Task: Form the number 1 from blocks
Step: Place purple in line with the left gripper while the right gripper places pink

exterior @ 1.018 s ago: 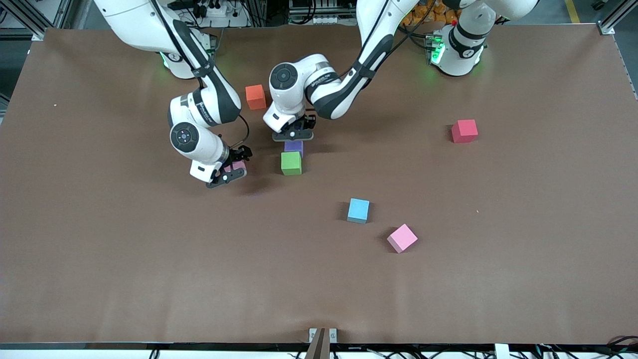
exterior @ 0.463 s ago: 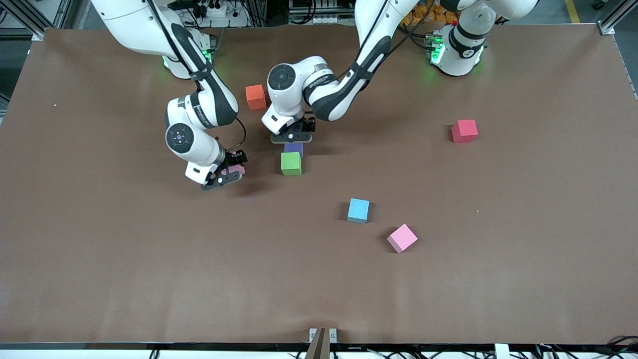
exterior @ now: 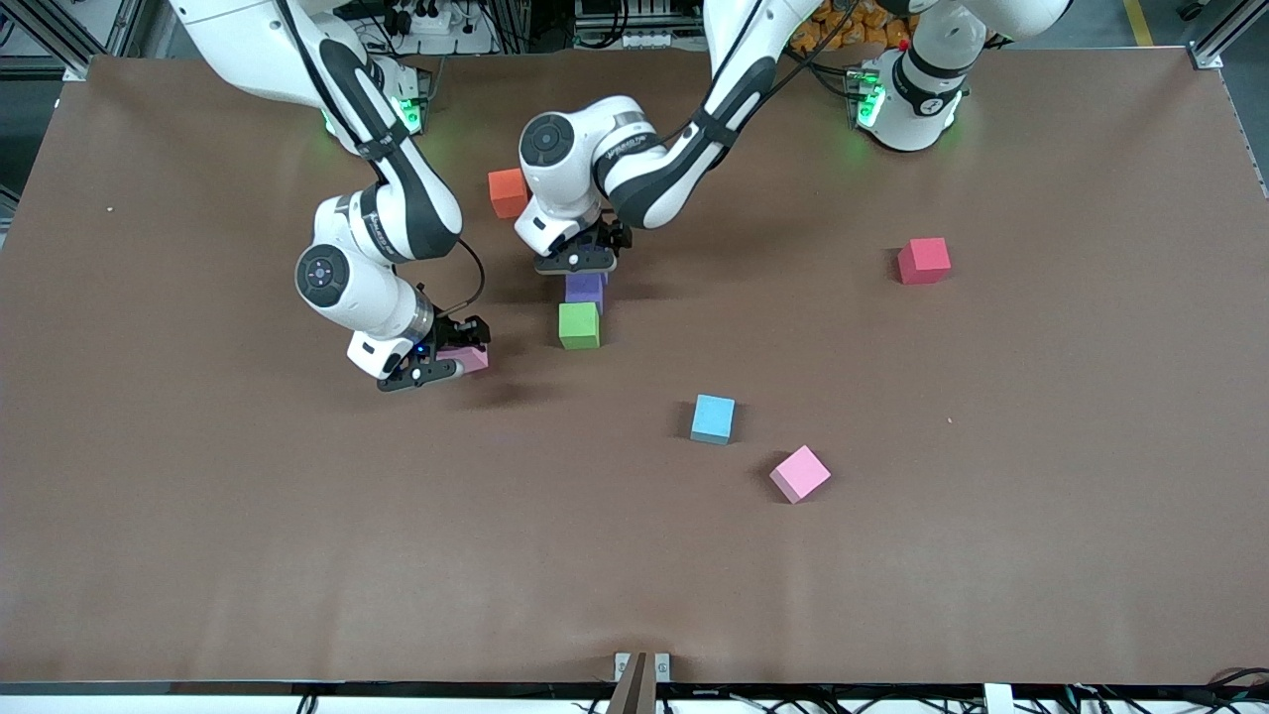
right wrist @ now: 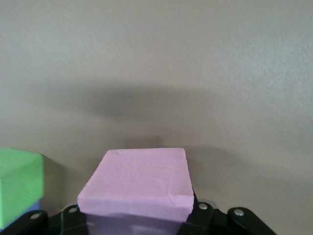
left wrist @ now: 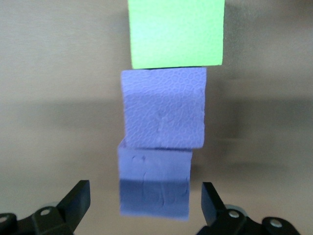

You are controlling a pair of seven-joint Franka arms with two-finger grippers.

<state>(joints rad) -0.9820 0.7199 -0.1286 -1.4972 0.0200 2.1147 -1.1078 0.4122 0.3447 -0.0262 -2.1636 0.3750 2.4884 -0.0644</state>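
Observation:
A green block lies mid-table with a purple block touching it on the side farther from the front camera. In the left wrist view the green block, that purple block and a second purple block form a row, slightly offset. My left gripper is open over the second purple block, its fingers apart from the block's sides. My right gripper is shut on a pink block, above the table toward the right arm's end from the green block. Another pink block lies loose nearer the camera.
A light blue cube sits between the green block and the loose pink one. An orange cube lies close by the left arm's wrist. A red cube rests toward the left arm's end. The brown tabletop spreads wide nearer the camera.
My right gripper, with the pink block in it, has drifted toward the front camera. The left gripper has risen slightly over the purple blocks.

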